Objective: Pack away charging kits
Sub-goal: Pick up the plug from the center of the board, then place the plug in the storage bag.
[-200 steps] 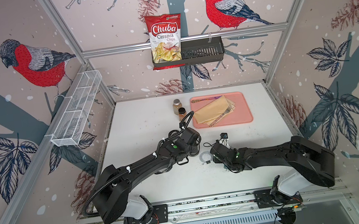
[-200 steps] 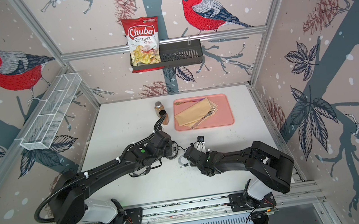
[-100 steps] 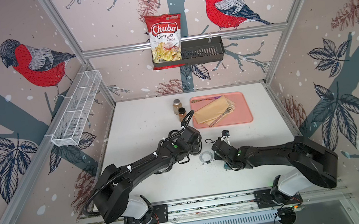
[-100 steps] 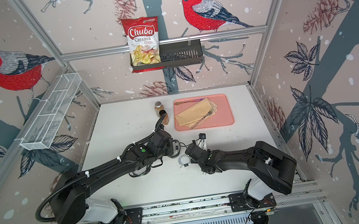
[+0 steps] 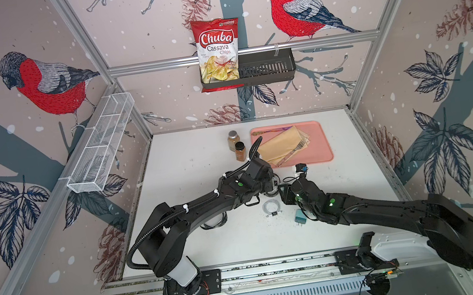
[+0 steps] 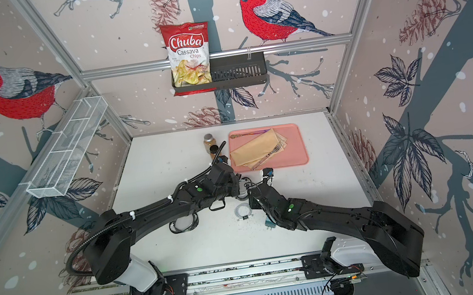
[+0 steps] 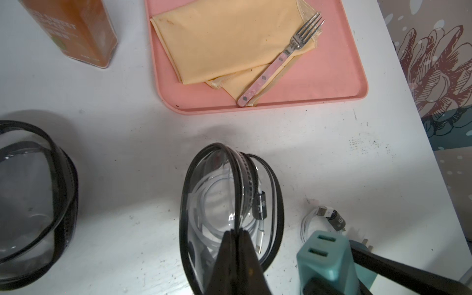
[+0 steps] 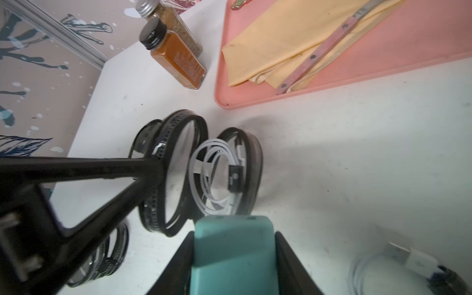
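My left gripper [image 7: 238, 231] is shut on the black zip rim of a clear oval case [image 7: 229, 191] and holds its lid up. A coiled white cable [image 8: 217, 173] lies inside the case. My right gripper [image 8: 233, 235] is shut on a teal plug charger [image 8: 232, 250], just short of the case's opening [image 8: 252, 158]. In both top views the two grippers meet at mid-table [image 5: 276, 188] [image 6: 245, 190]. A second coiled cable [image 5: 271, 207] and another teal charger [image 5: 299, 217] lie loose on the table beside the right arm. One more clear case [image 7: 33, 191] stands next to the held one.
Two brown spice jars [image 5: 236, 145] stand behind the grippers, next to a pink tray [image 5: 318, 143] with a yellow cloth and a fork. A further case [image 5: 214, 222] lies under the left arm. On the walls hang a black basket [image 5: 268, 66] with a chips bag and a white wire basket [image 5: 101, 144].
The right gripper has narrowed onto the teal charger and edged closer to the held-open case. The left arm has moved a little with the lid.
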Tool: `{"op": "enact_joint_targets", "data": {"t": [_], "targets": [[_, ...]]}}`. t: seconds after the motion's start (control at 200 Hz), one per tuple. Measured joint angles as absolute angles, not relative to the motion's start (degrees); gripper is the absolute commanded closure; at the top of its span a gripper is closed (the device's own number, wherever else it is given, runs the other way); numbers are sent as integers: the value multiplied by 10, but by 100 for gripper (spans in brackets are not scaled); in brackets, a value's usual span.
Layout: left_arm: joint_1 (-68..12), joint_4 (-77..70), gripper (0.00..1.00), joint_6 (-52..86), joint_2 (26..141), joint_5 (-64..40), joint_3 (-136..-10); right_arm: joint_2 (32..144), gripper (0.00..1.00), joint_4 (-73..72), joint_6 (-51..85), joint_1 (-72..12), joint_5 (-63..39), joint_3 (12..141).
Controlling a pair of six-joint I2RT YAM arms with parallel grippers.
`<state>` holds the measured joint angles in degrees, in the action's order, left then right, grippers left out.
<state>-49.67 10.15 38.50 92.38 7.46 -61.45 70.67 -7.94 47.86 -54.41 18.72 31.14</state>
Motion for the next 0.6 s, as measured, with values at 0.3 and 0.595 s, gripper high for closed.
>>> {"op": "enact_joint_targets", "data": {"t": [0.3,0.595], "targets": [[-504,75,100,385,933,44,-610,803,89,-150,466,-496,123,321],[-506,46,100,387,954,10,-603,845,90,-187,464,-482,100,327]]}}
